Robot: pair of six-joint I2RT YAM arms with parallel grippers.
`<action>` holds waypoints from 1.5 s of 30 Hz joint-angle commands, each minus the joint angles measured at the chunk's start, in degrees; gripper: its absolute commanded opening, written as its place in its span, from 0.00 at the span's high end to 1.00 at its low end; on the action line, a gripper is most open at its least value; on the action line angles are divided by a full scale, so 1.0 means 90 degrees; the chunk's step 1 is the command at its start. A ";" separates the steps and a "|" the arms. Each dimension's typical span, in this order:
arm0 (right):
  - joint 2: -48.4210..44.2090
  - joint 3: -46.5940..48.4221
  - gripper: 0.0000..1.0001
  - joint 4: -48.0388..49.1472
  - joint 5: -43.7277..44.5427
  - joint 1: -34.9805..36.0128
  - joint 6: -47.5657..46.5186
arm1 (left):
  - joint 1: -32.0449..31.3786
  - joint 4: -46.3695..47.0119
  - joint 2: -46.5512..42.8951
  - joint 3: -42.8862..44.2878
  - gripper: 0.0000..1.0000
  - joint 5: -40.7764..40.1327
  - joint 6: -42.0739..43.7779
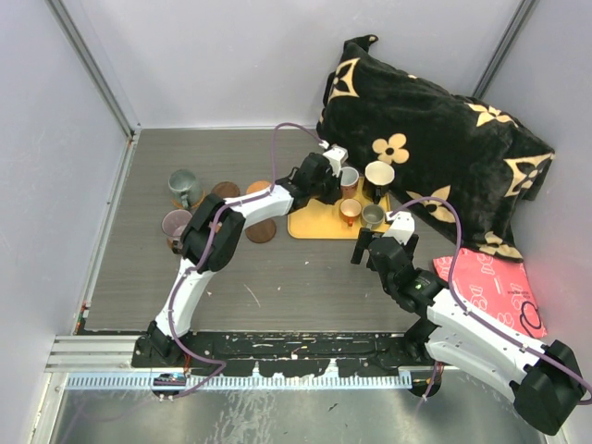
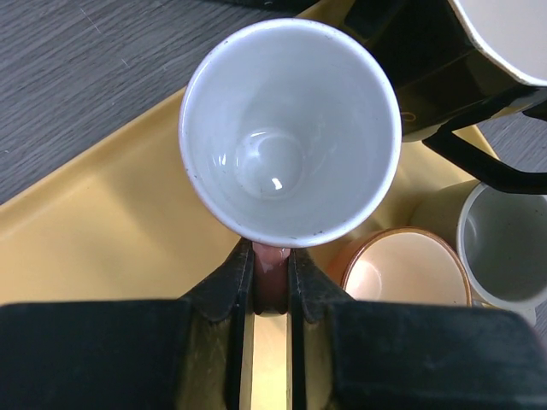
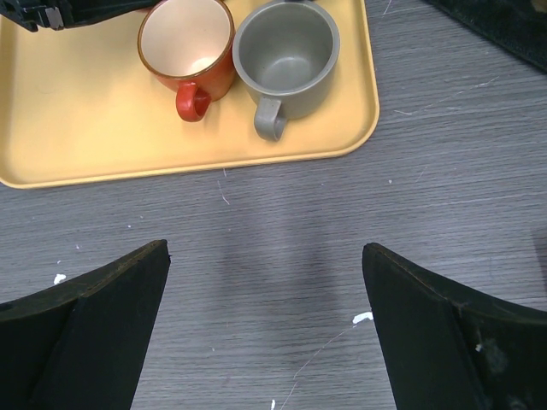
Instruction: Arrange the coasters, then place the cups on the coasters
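Overhead and wrist views, read left to right. At the left of the dark wood-grain table [image 1: 277, 277] stand the grey-green mug [image 1: 183, 188] and the purple mug [image 1: 176, 223]; whether a disc lies under either cannot be told with certainty. Just to their right the bare coasters [image 1: 262, 231] lie flat and apart from one another, between the mugs and the yellow tray [image 1: 319, 224]. The left end effector [image 2: 272, 256] reaches over the tray's far left corner, its jaws closed on the pink handle of the copper-pink cup [image 2: 291, 128]. The cup stands upright on the tray directly ahead of the fingers, mouth up, handle pointing back into the grip. The coming move appears to turn on this: the free coasters lie to the left of the held cup, on the left arm's own side, so that arm is the nearer one for the carry. Beside the held cup on the tray are the black cup [image 1: 379, 174], the orange cup [image 3: 184, 43] and the grey cup [image 3: 286, 55], the last two with handles toward the near edge. The right end effector [image 3: 265, 256] hovers over bare table just short of the tray, jaws spread wide and holding nothing. Farther right rest a black flower-patterned pillow [image 1: 435, 157] and a red packet [image 1: 486, 282]; pale walls [image 1: 231, 65] enclose the table.
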 commanded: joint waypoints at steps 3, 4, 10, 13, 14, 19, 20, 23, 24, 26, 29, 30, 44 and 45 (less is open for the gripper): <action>-0.0081 0.0223 0.00 0.0242 0.0080 -0.0036 0.0023 | -0.0027 0.0296 -0.0429 -0.0097 1.00 -0.0225 0.0092; -0.0080 0.0223 0.00 0.0242 0.0073 -0.0030 0.0022 | -0.0030 0.0306 -0.0527 -0.0168 1.00 -0.0281 0.0134; -0.0109 0.0218 0.00 0.0249 0.0031 -0.0031 0.0027 | -0.0026 0.0340 -0.1201 -0.0575 1.00 -0.0667 0.0352; -0.0136 0.0203 0.00 0.0255 -0.0006 -0.0036 0.0033 | -0.0026 0.0285 -0.1486 -0.0737 1.00 -0.0827 0.0385; -0.0145 0.0203 0.00 0.0260 -0.0024 -0.0036 0.0034 | -0.0023 0.0280 -0.1588 -0.0811 1.00 -0.0863 0.0379; -0.0257 0.0170 0.00 0.0261 -0.0090 -0.0033 0.0037 | -0.0050 0.0373 -0.2269 -0.1347 1.00 -0.1116 0.0358; -0.0294 0.0165 0.00 0.0268 -0.0109 -0.0036 0.0033 | -0.0053 0.0364 -0.2405 -0.1430 1.00 -0.1200 0.0352; -0.0373 0.0155 0.00 0.0281 -0.0136 -0.0029 0.0036 | -0.0064 0.0136 -0.2811 -0.1679 1.00 -0.1676 0.0329; -0.0402 0.0146 0.00 0.0281 -0.0144 -0.0034 0.0028 | -0.0068 0.0100 -0.2961 -0.1828 1.00 -0.1831 0.0323; -0.0470 0.0136 0.00 0.0279 -0.0192 -0.0029 0.0036 | -0.0063 0.0075 -0.3313 -0.2181 1.00 -0.2196 0.0366; -0.0595 0.0090 0.00 0.0299 -0.0280 -0.0028 0.0050 | 0.0015 0.0096 -0.3844 -0.2820 1.00 -0.2488 0.0386; -0.0640 0.0066 0.00 0.0314 -0.0309 -0.0029 0.0058 | 0.0049 0.0073 -0.4023 -0.2995 1.00 -0.2544 0.0382; -0.0864 -0.0019 0.00 0.0339 -0.0468 -0.0032 0.0078 | 0.1160 -0.0095 -0.4917 -0.4380 1.00 -0.3046 0.0079; -0.0861 -0.0012 0.00 0.0344 -0.0469 -0.0031 0.0081 | 0.1270 -0.0067 -0.4875 -0.4444 1.00 -0.3096 0.0054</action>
